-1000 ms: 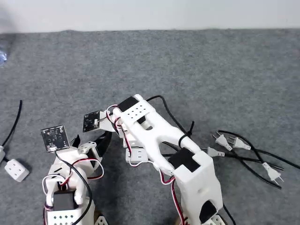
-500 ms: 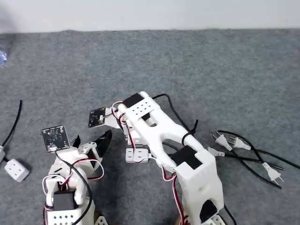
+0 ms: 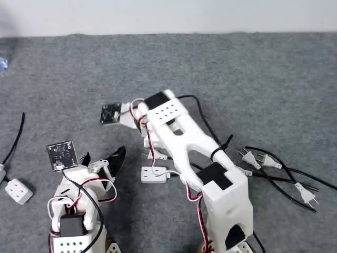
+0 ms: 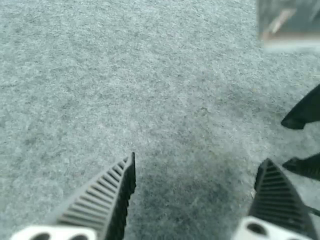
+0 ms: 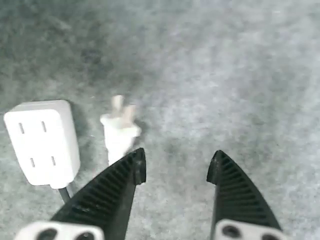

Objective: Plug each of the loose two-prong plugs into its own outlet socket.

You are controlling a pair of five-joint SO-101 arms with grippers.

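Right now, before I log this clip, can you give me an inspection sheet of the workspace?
Surface: grey carpet.
Job's things: white outlet block with one white plug lying beside it, unplugged; second outlet cube at the left edge; more loose plugs at the right.
Clutter: unclear bluish item.
End effectors: left end effector open over bare carpet; right end effector open, near the plug.
Cables: black cords tangled with the plugs.
Surroundings: pale wall.

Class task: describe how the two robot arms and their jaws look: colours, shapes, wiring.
The left arm and right arm are white, blocky shells with red, white and black wires alongside. Each carries a dark circuit board. The jaws are black, ribbed, tapering wedges.
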